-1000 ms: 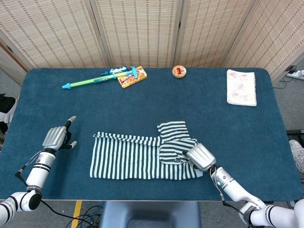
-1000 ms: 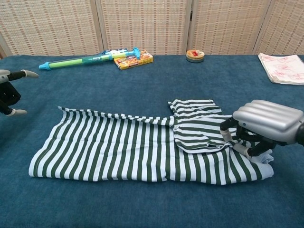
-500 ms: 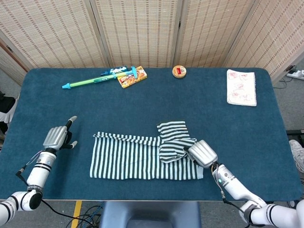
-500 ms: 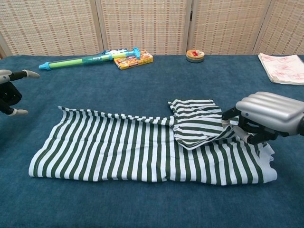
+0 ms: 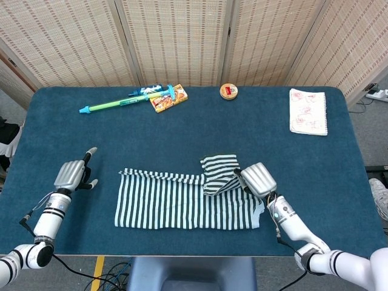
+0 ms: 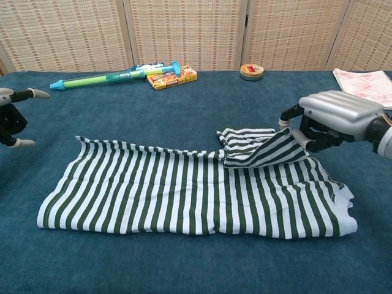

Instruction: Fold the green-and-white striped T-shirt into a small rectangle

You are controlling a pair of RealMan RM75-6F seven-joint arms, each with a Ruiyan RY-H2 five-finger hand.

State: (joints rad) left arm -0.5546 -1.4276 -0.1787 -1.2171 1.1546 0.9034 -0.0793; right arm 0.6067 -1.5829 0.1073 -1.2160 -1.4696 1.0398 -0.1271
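One striped T-shirt (image 5: 182, 206), one water gun (image 5: 124, 102), one snack box (image 5: 168, 100) (orange), one tin (image 5: 228, 91) and one notepad (image 5: 308, 111) are counted.

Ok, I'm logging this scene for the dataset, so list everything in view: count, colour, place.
T-shirt: one, green-and-white striped, near middle of table, sleeve lifted.
Water squirter: one, green and blue, far left.
Snack box: one, yellow-orange, beside the squirter.
Round tin: one, tan with red label, far centre.
Notepad: one, white with red drawings, far right.
Table: one, dark blue cloth.
Left hand: grey, near left, holding nothing.
Right hand: grey, pinching the sleeve.
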